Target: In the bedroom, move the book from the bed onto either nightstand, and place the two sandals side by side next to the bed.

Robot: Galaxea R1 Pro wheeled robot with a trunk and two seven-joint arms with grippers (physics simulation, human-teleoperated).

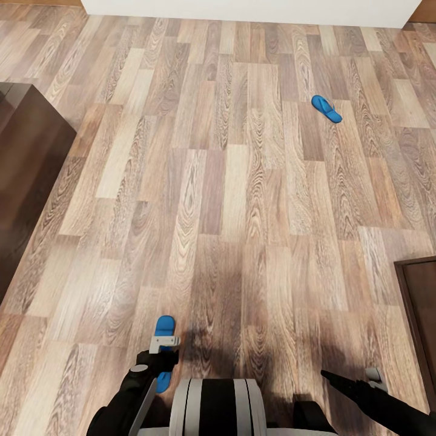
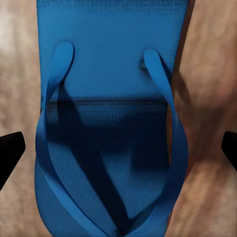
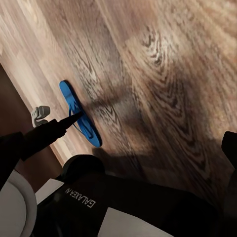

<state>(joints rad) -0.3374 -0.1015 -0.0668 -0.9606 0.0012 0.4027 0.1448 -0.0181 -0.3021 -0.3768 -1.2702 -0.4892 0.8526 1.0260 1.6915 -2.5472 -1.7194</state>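
One blue sandal lies on the wood floor just in front of my base, and up close it shows as a sandal with thong straps. My left gripper hangs over it, open; its black fingertips stand at either side of the sole, apart from it. That sandal also lies beyond my trunk. The other sandal lies alone, far ahead to the right. My right gripper is open and holds nothing. The book and the bed are out of view.
A dark brown glossy cabinet stands at the left and the corner of another dark wooden piece at the right; I cannot tell whether either is a nightstand. A white wall runs along the far side. Plank floor lies between.
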